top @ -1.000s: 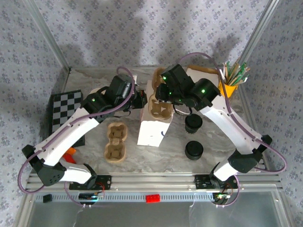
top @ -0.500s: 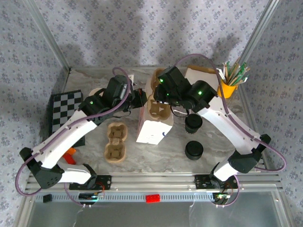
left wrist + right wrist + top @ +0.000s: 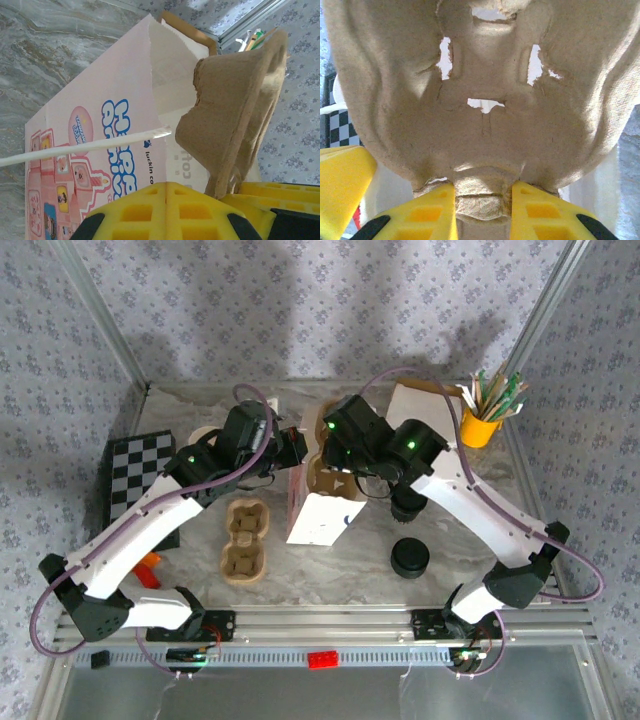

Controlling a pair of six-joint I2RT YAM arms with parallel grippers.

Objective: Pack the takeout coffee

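Top view: black lidded cup (image 3: 410,558) on marble worktop (image 3: 365,562), right of white paper bag (image 3: 320,518).
Left wrist: left pincer (image 3: 222,202) at bag mouth; pressed together.
Right wrist: right pincer (image 3: 482,202) pinching brown moulded-pulp carrier (image 3: 480,90).

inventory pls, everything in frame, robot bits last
bag: 1, white with pink print, table centre, open
carrier: 2, brown; one gripped over the bag mouth, other on table left of bag
cup: 1, black, right of bag, near side
second cup: 1, dark from above, behind the first, partly under right arm
checkerboard: 1, black-white, left edge
pot: 1, yellow, holding sticks, back right
orange piece: 1, near left
left pincer: yellow, shut on bag rim
right pincer: yellow, shut on carrier
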